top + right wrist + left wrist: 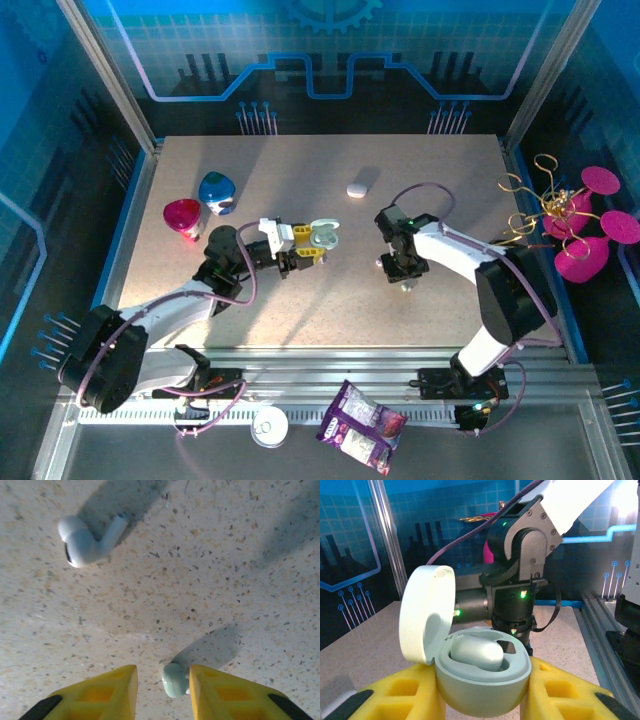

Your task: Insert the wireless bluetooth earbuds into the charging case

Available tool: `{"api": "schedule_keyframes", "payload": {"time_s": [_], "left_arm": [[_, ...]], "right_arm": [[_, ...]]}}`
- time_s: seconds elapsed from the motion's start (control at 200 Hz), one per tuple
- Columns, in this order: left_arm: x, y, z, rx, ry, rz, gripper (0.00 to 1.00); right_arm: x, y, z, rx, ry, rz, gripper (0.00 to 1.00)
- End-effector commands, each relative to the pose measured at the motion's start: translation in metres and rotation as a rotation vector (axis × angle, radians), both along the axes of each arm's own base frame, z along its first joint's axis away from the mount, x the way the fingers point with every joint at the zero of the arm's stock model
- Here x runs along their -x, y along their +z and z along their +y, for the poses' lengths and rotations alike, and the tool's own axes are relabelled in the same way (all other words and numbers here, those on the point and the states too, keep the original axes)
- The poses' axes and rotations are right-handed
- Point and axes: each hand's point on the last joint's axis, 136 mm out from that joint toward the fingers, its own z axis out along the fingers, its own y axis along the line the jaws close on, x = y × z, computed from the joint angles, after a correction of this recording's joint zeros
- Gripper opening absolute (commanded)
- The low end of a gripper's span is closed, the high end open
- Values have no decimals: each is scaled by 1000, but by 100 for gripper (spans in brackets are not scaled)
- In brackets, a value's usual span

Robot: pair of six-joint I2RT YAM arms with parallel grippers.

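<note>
Speckled worktop (300,180) | left pincer (485,692) clamped on open mint charging case (480,674), one earbud (475,652) inside | right pincer (163,690) part-open around mint earbud (174,680) | white earbud (87,540) lying apart on worktop

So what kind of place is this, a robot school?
Probably a robot lab or test booth: the left arm and right arm are bolted at a speckled table, blue circuit-pattern walls stand around it, and a mint case is there to practise on.
</note>
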Motion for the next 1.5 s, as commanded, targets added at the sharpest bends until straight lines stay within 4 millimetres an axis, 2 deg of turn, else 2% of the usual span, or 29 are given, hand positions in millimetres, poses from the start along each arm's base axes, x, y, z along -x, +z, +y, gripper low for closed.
{"api": "schedule_keyframes", "payload": {"time_s": [0.0, 0.205, 0.545, 0.79, 0.921, 1.031, 1.166, 1.281, 1.496], "left_arm": [[7, 4, 4, 1, -5, -30, 35], [7, 3, 4, -3, -3, -27, 34], [7, 1, 5, -3, 3, -25, 35], [5, 0, 6, -3, 6, -15, 35], [3, -3, 5, -2, 7, 1, 35], [1, -3, 5, 28, 2, 21, 35], [-3, -1, 7, 63, -5, 35, 35], [-5, 1, 6, 64, -8, 37, 35], [-5, 2, 4, 65, -22, 42, 35]], "right_arm": [[7, -2, -6, 77, 32, 54, 30], [11, -15, -3, 87, 54, 110, 27], [14, -22, -5, 109, 66, 151, 23], [16, -19, -7, 117, 70, 153, 18], [13, -11, -4, 77, 62, 123, 16], [7, 7, 10, -41, 62, 64, 16], [2, 43, 41, -284, 100, -25, 16], [1, 87, 71, -544, 146, -101, 16], [7, 186, 120, -967, 274, -247, 15]]}}
